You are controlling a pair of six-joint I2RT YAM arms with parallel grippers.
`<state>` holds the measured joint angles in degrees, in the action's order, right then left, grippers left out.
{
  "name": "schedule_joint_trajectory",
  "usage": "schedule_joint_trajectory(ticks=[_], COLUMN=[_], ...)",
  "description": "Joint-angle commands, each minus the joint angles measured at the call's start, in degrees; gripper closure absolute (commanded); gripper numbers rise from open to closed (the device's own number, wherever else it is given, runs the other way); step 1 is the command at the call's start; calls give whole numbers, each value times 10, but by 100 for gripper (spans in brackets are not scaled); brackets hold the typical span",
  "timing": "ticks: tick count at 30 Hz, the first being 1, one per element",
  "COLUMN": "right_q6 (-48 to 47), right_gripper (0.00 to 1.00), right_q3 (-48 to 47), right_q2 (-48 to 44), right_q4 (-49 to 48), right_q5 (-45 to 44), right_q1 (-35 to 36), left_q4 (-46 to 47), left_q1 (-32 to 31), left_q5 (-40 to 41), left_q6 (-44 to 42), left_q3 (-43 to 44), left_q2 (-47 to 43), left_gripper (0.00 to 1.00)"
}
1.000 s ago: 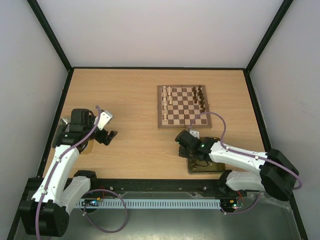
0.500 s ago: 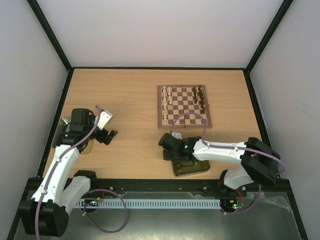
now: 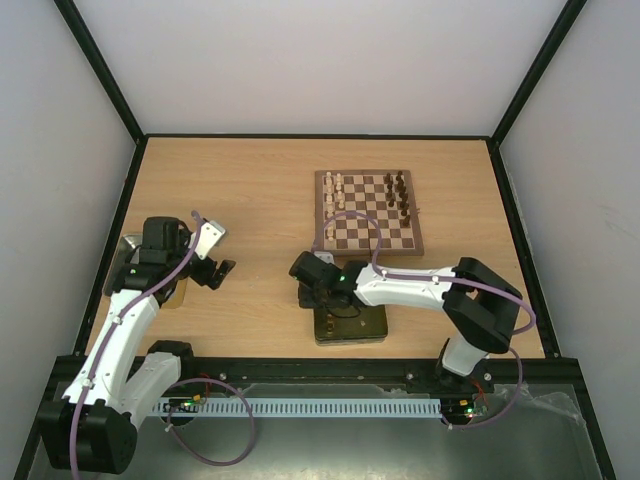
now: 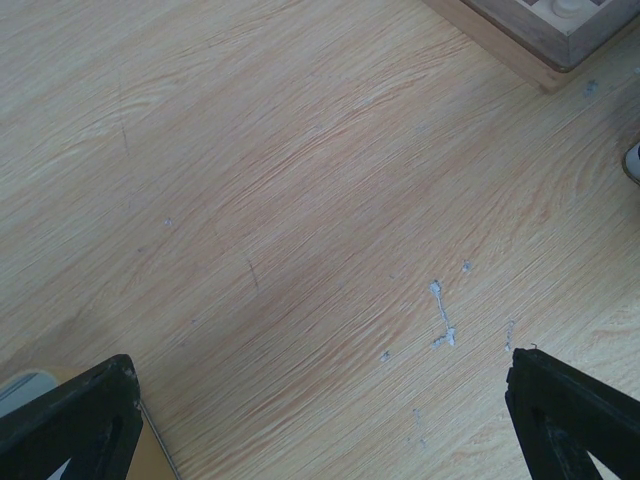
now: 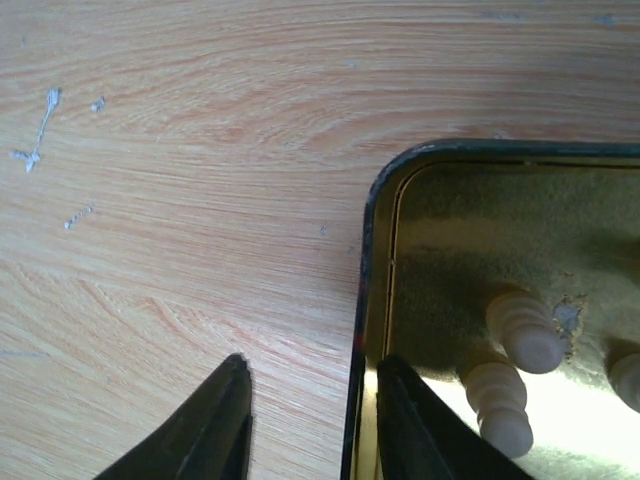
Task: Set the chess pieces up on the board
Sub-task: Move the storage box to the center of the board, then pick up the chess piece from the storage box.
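The board (image 3: 368, 249) lies at the back right of the table. Pale cream pieces (image 3: 334, 200) stand along its left side and dark brown pieces (image 3: 400, 198) along its right side. My right gripper (image 3: 312, 290) straddles the left wall of a gold tin (image 3: 352, 328). In the right wrist view the gripper (image 5: 312, 385) has one finger outside on the table and one inside the tin's rim (image 5: 372, 210), with the jaws apart. Pale pieces (image 5: 525, 330) lie in the tin. My left gripper (image 3: 215, 270) is open and empty over bare table, also in the left wrist view (image 4: 320, 425).
A grey tray (image 3: 130, 248) sits under the left arm at the table's left edge. A corner of the board (image 4: 540, 45) shows at the top right of the left wrist view. Black frame rails run along the table's sides.
My right arm has swung left along the near edge, and the gold tin has slid left with it. The left arm has not moved.
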<state>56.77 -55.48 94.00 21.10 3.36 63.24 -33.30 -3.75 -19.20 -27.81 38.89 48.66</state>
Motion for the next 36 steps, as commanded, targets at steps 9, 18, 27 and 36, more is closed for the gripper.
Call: schedule_joint_trajectory(ticks=[9,18,27,36], right_q6=[-20,-19,-10,-69], right_gripper=[33,45,64,61], right_q3=[26,86,123,44], right_q2=[-107,-232,-304,-195], right_q4=[53,96,136,164], right_q5=[-68,-107,-91,-52], right_q1=[4,-1,-60,-89], left_q4=[4,8,28,36], left_q1=[-8,-14,-14,-14], left_q5=[8,34,4,-24], left_q6=[10,22,30,36], left_q3=[-7,-8,26,20], left_q2=[3,12,82,98], left_gripper=[1,1,1,1])
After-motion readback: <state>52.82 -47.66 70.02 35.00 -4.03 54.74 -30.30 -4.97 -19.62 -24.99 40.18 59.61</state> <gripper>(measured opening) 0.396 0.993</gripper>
